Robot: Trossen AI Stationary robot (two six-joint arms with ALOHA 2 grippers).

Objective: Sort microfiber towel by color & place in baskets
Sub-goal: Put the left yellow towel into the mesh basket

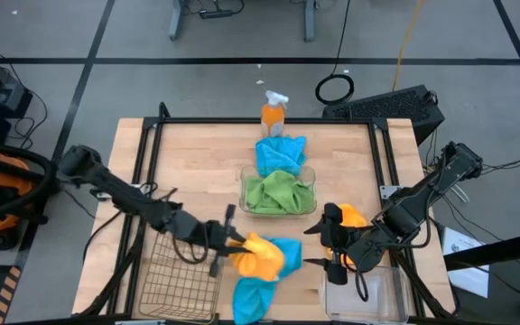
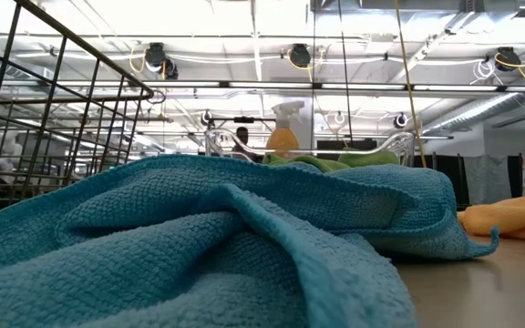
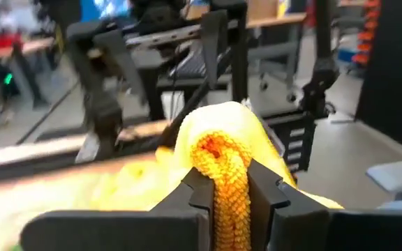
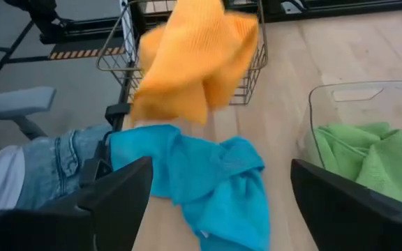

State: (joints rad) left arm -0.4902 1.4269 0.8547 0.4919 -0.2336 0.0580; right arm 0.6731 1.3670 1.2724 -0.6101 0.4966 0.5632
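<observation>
Left gripper (image 1: 227, 242) clamped on orange-yellow towel (image 1: 260, 256), lifted above blue towel (image 1: 258, 289) near table's front edge, just beside wire basket (image 1: 181, 282) at front-left corner. Right gripper (image 1: 325, 246) fingers spread wide, holding nothing, above clear basket (image 1: 368, 293) at front-right; second orange-yellow towel (image 1: 354, 217) beside it. Green towels (image 1: 278, 192) in middle clear basket (image 1: 245, 185); another blue towel (image 1: 281, 153) behind it, spray bottle (image 1: 273, 113) at back edge.

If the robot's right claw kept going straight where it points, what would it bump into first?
Probably the blue towel lying on the table right ahead of the open right claw. The orange towel hangs farther on; depth is hard to judge.
</observation>
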